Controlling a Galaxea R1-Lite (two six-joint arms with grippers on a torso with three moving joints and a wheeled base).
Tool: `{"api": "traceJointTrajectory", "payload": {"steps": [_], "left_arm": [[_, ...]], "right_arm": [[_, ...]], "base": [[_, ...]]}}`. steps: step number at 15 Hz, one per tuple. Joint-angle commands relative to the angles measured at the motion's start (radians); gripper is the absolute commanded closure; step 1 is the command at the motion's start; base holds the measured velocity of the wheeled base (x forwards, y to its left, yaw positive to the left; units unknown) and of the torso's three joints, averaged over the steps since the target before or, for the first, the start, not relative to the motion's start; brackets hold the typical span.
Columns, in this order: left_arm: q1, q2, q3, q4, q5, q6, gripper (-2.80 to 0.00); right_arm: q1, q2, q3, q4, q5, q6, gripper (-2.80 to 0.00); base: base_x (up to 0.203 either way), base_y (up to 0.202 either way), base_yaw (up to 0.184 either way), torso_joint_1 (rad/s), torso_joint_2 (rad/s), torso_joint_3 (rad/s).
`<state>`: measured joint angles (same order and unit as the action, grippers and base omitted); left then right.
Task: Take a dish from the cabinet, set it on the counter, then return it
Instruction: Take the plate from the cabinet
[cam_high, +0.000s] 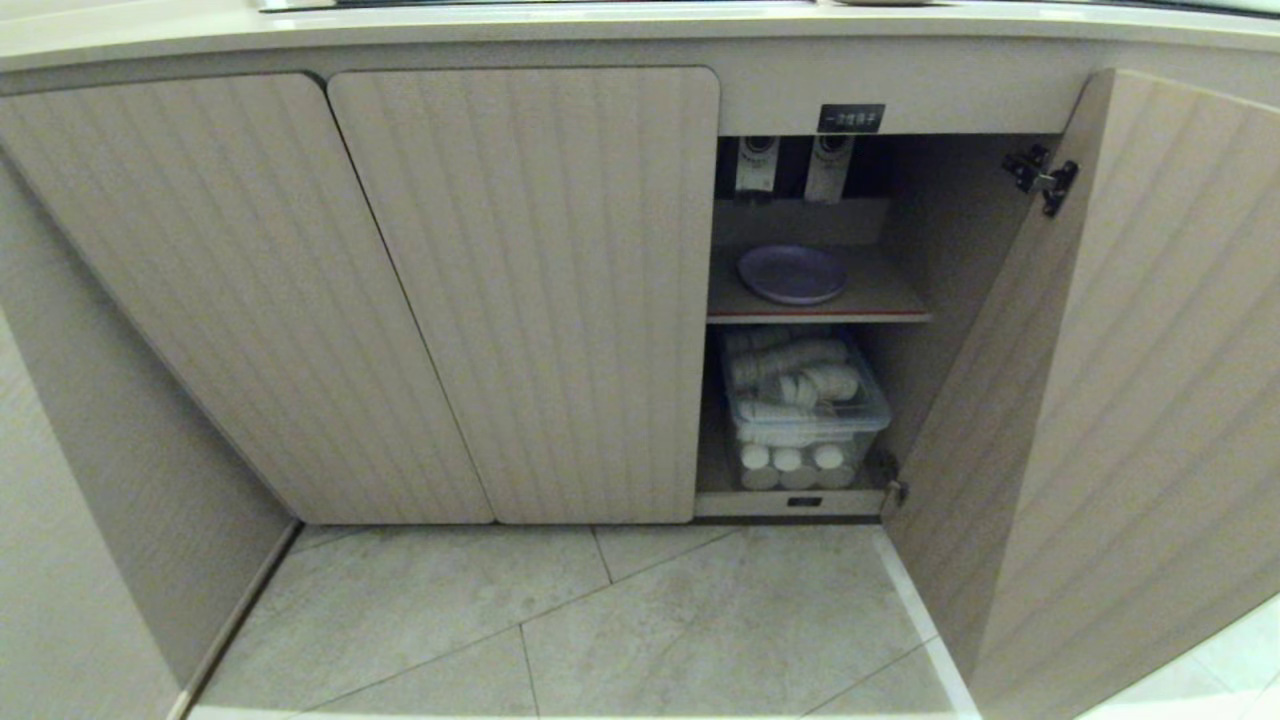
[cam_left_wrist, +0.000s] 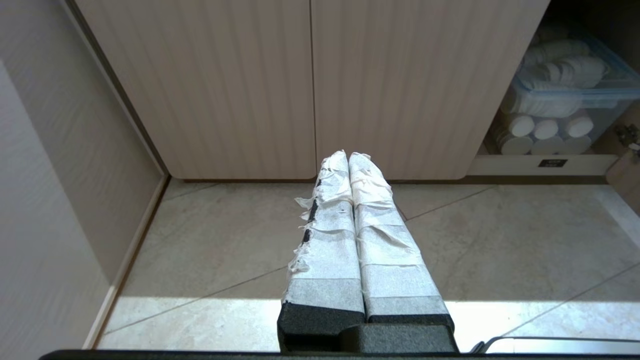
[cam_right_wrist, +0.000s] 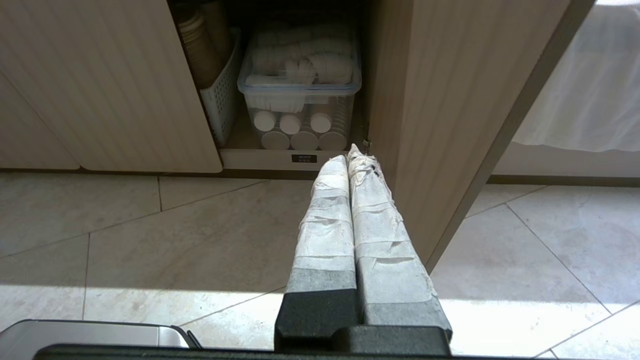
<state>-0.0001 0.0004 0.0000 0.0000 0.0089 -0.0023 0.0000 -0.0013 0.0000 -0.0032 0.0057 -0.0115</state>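
Both our grippers hang low over the tiled floor, the left gripper and right gripper each with jaws pressed closed and empty. We see the dish on the cabinet shelf, near its front edge, behind the open door.

The left tool and the right tool both point toward 12 o'clock, each with taped fingers pressed together, holding nothing.

The head view looks down at the cabinet front from near. Both wrist views sit low over the floor, facing it. All three share its clear storage box.
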Motion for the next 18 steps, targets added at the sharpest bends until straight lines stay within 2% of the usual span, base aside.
{"api": "traceJointTrajectory", "payload": {"steps": [1,18], "left_arm": [[0.000,0.000,0.000,0.000,0.000,-0.001,0.00],[0.000,0.000,0.000,0.000,0.000,-0.001,0.00]], "right_arm": [[0.002,0.001,0.000,0.000,0.000,-0.001,0.00],[0.001,0.001,0.000,0.000,0.000,-0.001,0.00]], "base": [[0.000,0.000,0.000,0.000,0.00,0.000],[0.000,0.000,0.000,0.000,0.00,0.000]]}}
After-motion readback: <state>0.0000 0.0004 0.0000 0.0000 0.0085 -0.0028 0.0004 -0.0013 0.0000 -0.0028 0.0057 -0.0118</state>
